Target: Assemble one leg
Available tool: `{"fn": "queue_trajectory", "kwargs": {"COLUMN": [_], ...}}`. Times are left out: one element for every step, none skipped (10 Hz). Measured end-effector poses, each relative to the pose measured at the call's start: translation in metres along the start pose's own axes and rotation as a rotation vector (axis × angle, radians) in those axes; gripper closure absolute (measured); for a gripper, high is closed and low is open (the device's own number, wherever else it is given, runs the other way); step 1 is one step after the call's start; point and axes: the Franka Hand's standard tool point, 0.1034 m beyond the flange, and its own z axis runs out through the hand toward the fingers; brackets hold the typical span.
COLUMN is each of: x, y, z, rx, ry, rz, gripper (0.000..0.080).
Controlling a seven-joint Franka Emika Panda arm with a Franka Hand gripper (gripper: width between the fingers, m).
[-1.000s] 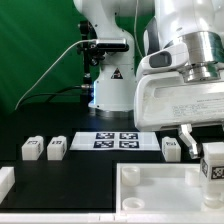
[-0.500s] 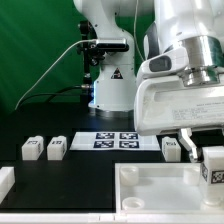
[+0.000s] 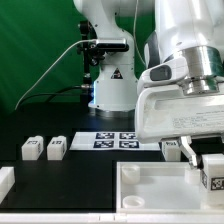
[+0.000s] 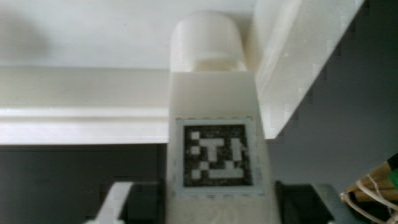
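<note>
My gripper (image 3: 205, 168) is shut on a leg (image 3: 212, 176), a white block with a black-and-white tag on its face, and holds it over the right part of the large white rimmed tray piece (image 3: 150, 180). In the wrist view the leg (image 4: 217, 130) stands between my dark fingers (image 4: 146, 205), its rounded end at the tray's round corner socket. Two more legs (image 3: 31, 148) (image 3: 57, 147) stand at the exterior view's left, and a third (image 3: 172, 148) stands just behind my gripper.
The marker board (image 3: 118, 140) lies flat behind the tray. A white part (image 3: 5, 180) sits at the front edge on the exterior view's left. The robot base (image 3: 108, 70) and green backdrop stand behind.
My gripper has moved down with the leg, closer to the tray.
</note>
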Motion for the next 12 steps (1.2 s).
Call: {"fn": "queue_trajectory", "kwargs": {"x": [0.0, -0.0029, -0.003, -0.0032, -0.0033, -0.0034, -0.0035, -0.0035, -0.0036, -0.0036, -0.0036, -0.0036], "y": [0.0005, 0.0005, 0.0004, 0.0005, 0.0005, 0.0005, 0.0005, 0.0005, 0.0005, 0.0005, 0.0005, 0.0005], "z": [0.0001, 0.0013, 0.0013, 0.0014, 0.0014, 0.0014, 0.0015, 0.0015, 0.0015, 0.0015, 0.0015, 0.0015], "rx": [0.001, 0.002, 0.002, 0.002, 0.002, 0.002, 0.002, 0.002, 0.002, 0.002, 0.002, 0.002], "ry": [-0.015, -0.027, -0.028, -0.028, -0.029, -0.029, -0.029, -0.029, -0.029, -0.029, -0.029, -0.029], "rz": [-0.004, -0.004, -0.004, -0.005, -0.005, -0.005, -0.006, -0.006, -0.006, -0.007, -0.007, -0.007], "gripper": [0.0499, 0.0499, 0.0325, 0.0211, 0.0211, 0.0162, 0.0153, 0.0153, 0.015, 0.015, 0.015, 0.015]}}
